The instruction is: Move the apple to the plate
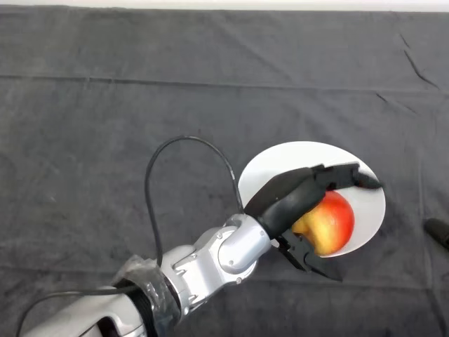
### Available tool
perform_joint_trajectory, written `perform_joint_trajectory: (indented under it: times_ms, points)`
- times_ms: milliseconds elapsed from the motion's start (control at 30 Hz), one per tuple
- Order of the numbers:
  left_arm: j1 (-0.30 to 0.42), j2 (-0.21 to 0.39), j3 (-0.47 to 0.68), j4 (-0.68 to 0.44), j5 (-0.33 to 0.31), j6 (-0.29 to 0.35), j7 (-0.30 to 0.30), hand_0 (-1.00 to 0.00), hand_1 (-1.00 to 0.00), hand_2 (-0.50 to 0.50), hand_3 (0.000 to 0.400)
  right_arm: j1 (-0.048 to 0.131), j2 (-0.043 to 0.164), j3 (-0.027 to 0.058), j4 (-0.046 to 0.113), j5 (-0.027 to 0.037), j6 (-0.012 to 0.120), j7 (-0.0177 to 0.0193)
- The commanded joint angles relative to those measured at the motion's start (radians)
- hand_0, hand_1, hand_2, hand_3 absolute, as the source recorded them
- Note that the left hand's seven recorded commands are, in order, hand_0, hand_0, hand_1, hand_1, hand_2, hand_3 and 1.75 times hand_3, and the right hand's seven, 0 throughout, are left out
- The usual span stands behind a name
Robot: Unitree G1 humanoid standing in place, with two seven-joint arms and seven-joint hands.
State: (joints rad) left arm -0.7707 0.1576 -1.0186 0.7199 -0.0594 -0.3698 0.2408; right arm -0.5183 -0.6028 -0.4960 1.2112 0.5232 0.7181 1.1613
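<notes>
silver-grey metal arm (pixel 175 281) came in from the lower left corner, nearest the camera, and reached up and to the right across the dark grey cloth-covered table (pixel 105 126). at its end the black left hand (pixel 287 200) lay over the round white plate (pixel 280 165), its fingers curled round the red and yellow apple (pixel 333 221): the fingers ran along the top of the fruit toward the plate's right rim, while the thumb hooked under its lower side near the plate's front edge. the apple sat within the plate's lower right part, clamped in that grasp; whether it rested on the plate's surface or hung just above it could not be told. a small dark object (pixel 438 232) showed at the right edge of the table, apart from the plate.
</notes>
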Motion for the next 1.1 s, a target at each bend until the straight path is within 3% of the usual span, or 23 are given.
perform_joint_trajectory:
  times_ms: [33,533,1100]
  points:
    - [-0.048,0.019,-0.027,0.019,-0.015,0.012,-0.014,0.0,0.0,0.0,0.0,0.006,-0.015,-0.0092,-0.008,0.0022,0.002,0.0076]
    - [-0.049,0.07,0.075,0.009,-0.019,-0.017,-0.002,0.0,0.0,0.0,0.0,0.006,-0.015,-0.009,-0.008,0.0017,0.001,0.0082]
    - [0.034,0.173,0.31,-0.041,0.003,-0.1,0.146,0.0,0.0,0.0,0.0,0.007,-0.014,-0.0091,-0.009,0.0014,0.001,0.0073]
